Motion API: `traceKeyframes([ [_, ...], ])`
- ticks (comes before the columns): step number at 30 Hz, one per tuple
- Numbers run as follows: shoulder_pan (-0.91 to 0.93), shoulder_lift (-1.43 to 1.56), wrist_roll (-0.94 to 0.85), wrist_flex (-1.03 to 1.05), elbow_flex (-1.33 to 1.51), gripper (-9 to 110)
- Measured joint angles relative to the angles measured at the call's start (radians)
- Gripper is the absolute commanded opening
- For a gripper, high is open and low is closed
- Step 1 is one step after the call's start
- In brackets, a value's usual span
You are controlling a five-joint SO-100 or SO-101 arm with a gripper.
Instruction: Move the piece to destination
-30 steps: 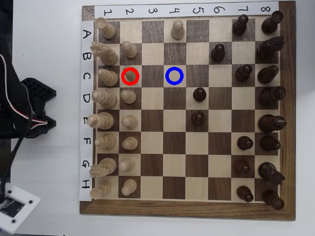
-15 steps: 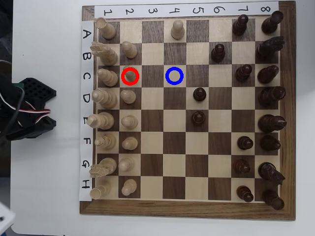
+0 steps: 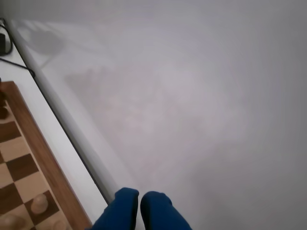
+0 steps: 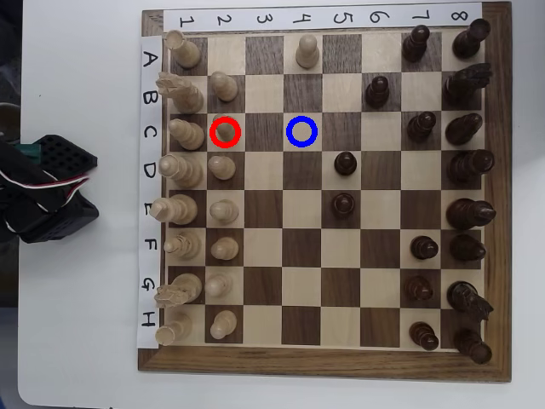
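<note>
Surface: white table (image 4: pixel 85 341) with a wooden chessboard (image 4: pixel 324 362) on it, rows labelled A to H and columns 1 to 8 on paper strips.
Gripper: two blue fingertips (image 3: pixel 122 211) poke in at the bottom of the wrist view, gripper (image 3: pixel 139 206) pretty much closed, just a thin dark slit between the tips, nothing held and nothing touched.
Gripper aim: hangs past the table edge, mostly blurry grey wall in the wrist view, board corner off to its left.
Arm: black base (image 4: pixel 47 192) with wires sits left of the board in the overhead view, gripper itself not visible there.
Pawn: pale pawn (image 4: pixel 225 130) stands upright on C2 inside the red ring (image 4: pixel 226 133), well apart from the gripper.
Target square: light square C4 under the blue ring (image 4: pixel 302 132), two squares to the pawn's right, bare.
</note>
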Motion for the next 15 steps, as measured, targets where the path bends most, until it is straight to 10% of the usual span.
traceKeyframes([
  [15,-0.322,-0.094,0.222,0.133,-0.216,0],
])
